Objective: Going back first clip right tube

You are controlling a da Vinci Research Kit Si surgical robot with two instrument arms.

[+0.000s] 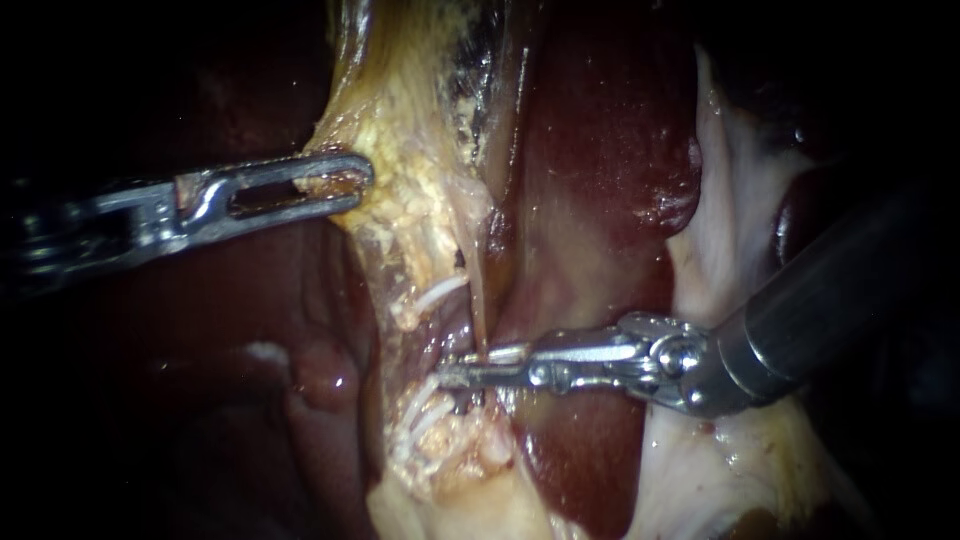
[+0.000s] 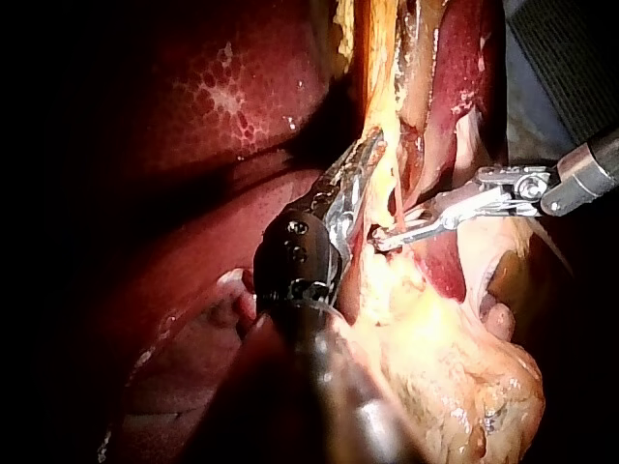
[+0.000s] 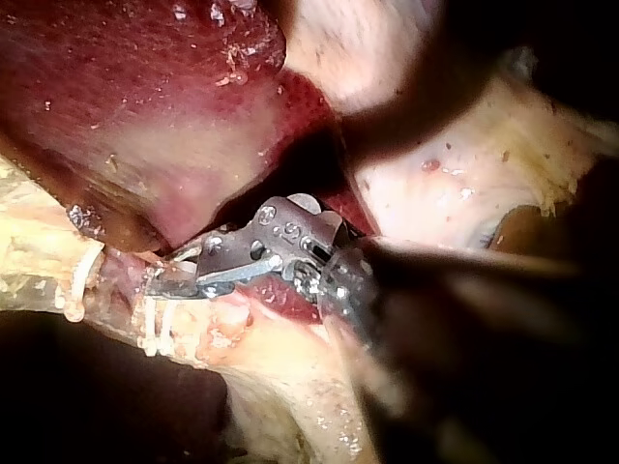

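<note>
My left instrument [image 1: 335, 185] comes in from the left, its slotted jaws shut on the yellow fatty tissue [image 1: 410, 160] at the gallbladder's neck; in the left wrist view [image 2: 360, 159] they hold that same strip taut. My right instrument [image 1: 462, 372] comes in from the right. Its slim jaws stand slightly open around a thin pale tube [image 1: 479, 315] that runs down to them. White clips [image 1: 438, 291] sit above the jaw tips and more clips [image 1: 425, 415] just below. In the right wrist view the jaws [image 3: 164, 278] lie between two sets of white clips [image 3: 155, 327].
Dark red liver [image 1: 600, 150] lies behind and to the right of the tube. Pale membrane [image 1: 725, 240] hangs above my right instrument's shaft. Lumpy yellow fat [image 1: 450, 470] fills the lower middle.
</note>
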